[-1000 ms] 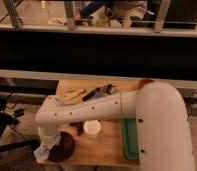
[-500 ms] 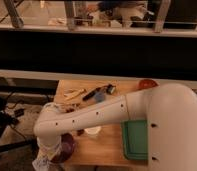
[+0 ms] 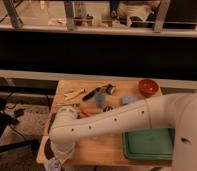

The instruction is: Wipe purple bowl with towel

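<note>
Wooden table [image 3: 99, 149] — green tray [image 3: 148, 143]; orange-red bowl [image 3: 148, 87]; end effector [image 3: 54, 163] at front-left corner.

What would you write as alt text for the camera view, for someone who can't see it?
A white robot arm stretches across a wooden table, its hand down at the near left corner over the dark-looking purple bowl, with pale towel just visible below. Further back are an orange-red bowl and a blue cup; a green tray is at the front right.

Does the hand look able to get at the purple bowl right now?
Likely yes. The hand is low at the table's front-left corner, right beside the purple bowl, which shows only as a dark sliver past the arm. Nothing visible sits between them.
</note>
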{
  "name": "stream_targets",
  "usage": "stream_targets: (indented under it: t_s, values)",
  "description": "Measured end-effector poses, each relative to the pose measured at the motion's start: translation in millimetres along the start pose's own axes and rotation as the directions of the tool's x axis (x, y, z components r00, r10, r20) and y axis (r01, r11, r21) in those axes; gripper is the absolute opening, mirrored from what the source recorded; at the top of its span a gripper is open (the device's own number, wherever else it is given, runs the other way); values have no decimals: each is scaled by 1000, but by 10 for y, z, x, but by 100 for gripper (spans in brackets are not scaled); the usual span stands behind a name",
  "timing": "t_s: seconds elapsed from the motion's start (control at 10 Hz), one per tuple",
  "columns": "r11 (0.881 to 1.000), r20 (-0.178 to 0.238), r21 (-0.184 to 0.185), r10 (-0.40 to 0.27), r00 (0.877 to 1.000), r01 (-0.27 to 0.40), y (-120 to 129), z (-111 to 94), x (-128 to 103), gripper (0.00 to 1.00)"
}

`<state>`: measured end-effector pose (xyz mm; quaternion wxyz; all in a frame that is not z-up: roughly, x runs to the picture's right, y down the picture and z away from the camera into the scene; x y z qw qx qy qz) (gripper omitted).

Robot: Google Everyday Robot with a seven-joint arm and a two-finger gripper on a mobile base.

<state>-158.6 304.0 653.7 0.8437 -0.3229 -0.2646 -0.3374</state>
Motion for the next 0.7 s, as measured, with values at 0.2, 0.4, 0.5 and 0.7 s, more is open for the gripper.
stream_targets:
  t_s: [0.2, 0.4, 0.5, 0.7]
  values:
    - [999, -12, 5, 45, 999, -45, 32, -20, 172, 11]
    - [997, -31, 11, 73, 997, -72, -40, -52, 385, 11]
    - [997, -37, 17, 71, 997, -71, -141, -72, 450, 11]
    - [998, -55, 24, 53, 997, -52, -351, -113, 523, 11]
